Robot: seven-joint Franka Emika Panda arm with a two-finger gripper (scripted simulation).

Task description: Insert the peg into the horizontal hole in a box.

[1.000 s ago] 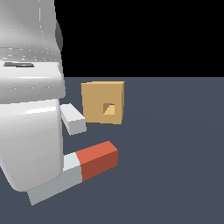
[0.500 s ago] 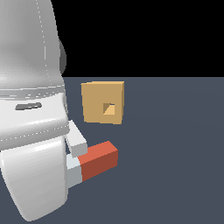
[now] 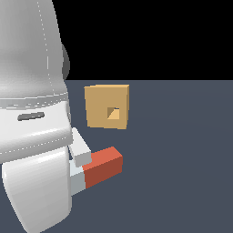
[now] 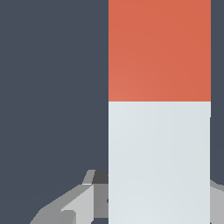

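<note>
We're low over the peg (image 3: pixel 98 169) here, the arm's big white body filling the exterior view's left side, and a pale part of the hand shows above the bar, overlapping the red end in view. In the wrist view the peg (image 4: pixel 159 109) fills the frame close to the camera, red end pointing away, white part running down between the gripper's (image 4: pixel 159 199) grey fingers (image 4: pixel 76 203), which sit on either side of it. We can't tell from either picture whether those fingers have clamped the bar or only bracket it; the peg itself hides the contact faces, so call the grip unconfirmed. The peg looks to be lying on the dark floor, not lifted, though the arm hides most of its white length. The box (image 3: pixel 107 107) stands well apart, farther back and near the exterior view's middle, with the hole (image 3: pixel 113 113) in the face we can see, lighter orange inside and nothing in it. So by our reading we're early: the approach to the peg looks done, and the grasp is at best in progress. Lifting, lining the bar up with the hole and sliding it in are all left.
</note>
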